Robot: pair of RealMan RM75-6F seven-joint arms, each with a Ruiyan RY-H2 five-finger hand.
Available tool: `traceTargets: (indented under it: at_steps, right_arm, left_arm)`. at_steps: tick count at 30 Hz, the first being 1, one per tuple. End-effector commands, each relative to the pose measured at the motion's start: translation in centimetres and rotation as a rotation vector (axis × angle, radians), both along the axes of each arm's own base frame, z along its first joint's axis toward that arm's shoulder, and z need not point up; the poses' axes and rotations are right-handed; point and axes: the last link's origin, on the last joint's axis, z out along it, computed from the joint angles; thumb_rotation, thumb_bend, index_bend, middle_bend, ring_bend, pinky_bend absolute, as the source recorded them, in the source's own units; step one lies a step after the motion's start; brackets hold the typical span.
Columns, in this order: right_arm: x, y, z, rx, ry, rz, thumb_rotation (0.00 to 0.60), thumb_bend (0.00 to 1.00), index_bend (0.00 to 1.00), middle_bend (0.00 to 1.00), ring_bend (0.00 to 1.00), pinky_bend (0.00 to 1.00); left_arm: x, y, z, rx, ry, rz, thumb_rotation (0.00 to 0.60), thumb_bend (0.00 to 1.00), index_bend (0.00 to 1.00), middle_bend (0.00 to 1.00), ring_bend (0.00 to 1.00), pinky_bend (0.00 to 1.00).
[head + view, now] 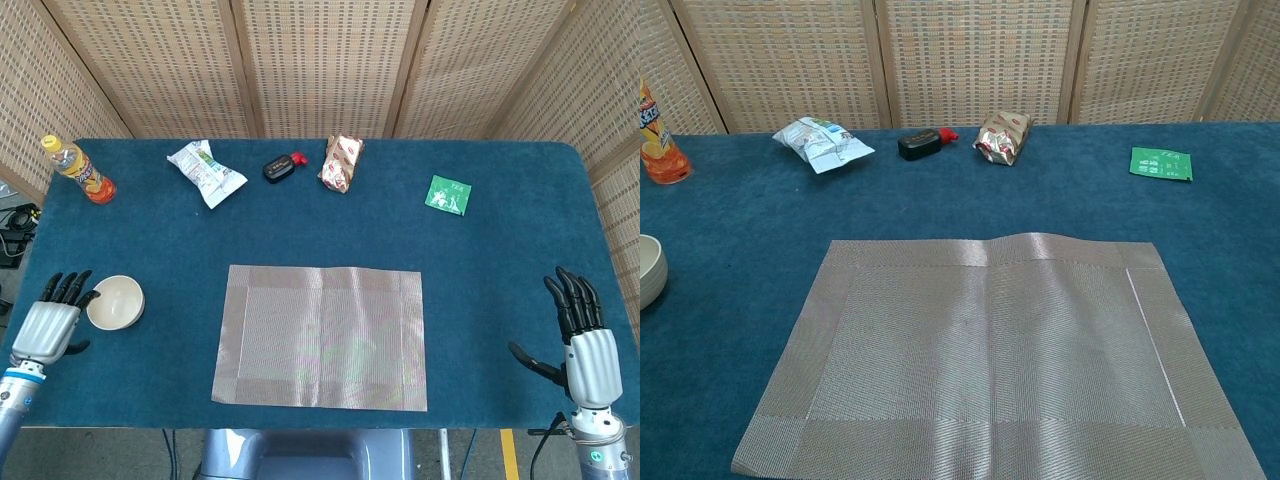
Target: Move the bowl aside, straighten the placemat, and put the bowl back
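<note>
A cream bowl stands on the blue table left of the placemat; the chest view shows only its rim at the left edge. The grey woven placemat lies flat and square to the table's front edge, with a slight ripple along its far edge. My left hand is just left of the bowl, fingers extended and apart, holding nothing. Near the front right corner my right hand is raised with its fingers spread, empty. Neither hand shows in the chest view.
Along the back of the table lie an orange drink bottle, a white snack bag, a small black bottle with a red cap, a brown snack packet and a green sachet.
</note>
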Motion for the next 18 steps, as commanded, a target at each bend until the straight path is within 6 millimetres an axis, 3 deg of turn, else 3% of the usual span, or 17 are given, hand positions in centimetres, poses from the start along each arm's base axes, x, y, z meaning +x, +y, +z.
traceTargets:
  at_steps: [1,8,12,18]
  right_arm:
    - [0.0,0.0,0.0,0.001,-0.002,0.000,0.600,0.16,0.03,0.00,0.00,0.00]
    - [0.0,0.1,0.0,0.001,-0.005,0.001,0.600,0.16,0.03,0.00,0.00,0.00]
    - [-0.1,0.1,0.2,-0.003,-0.010,0.002,0.600,0.16,0.03,0.00,0.00,0.00]
    - [0.0,0.1,0.1,0.001,-0.012,0.006,0.600,0.16,0.03,0.00,0.00,0.00]
  left_arm:
    - [0.0,0.5,-1.1,-0.011,-0.009,0.002,0.600,0.00,0.30,0.00,0.00,0.00]
    - [0.8,1.2,-3.4,-0.035,-0.018,-0.022,0.600,0.06,0.52,0.00,0.00,0.00]
    - [1.1,1.5,-4.4,-0.041,-0.020,-0.030,0.600,0.13,0.58,0.00,0.00,0.00]
    - [1.2,1.6,-5.3,-0.047,-0.024,-0.038,0.600,0.32,0.63,0.00,0.00,0.00]
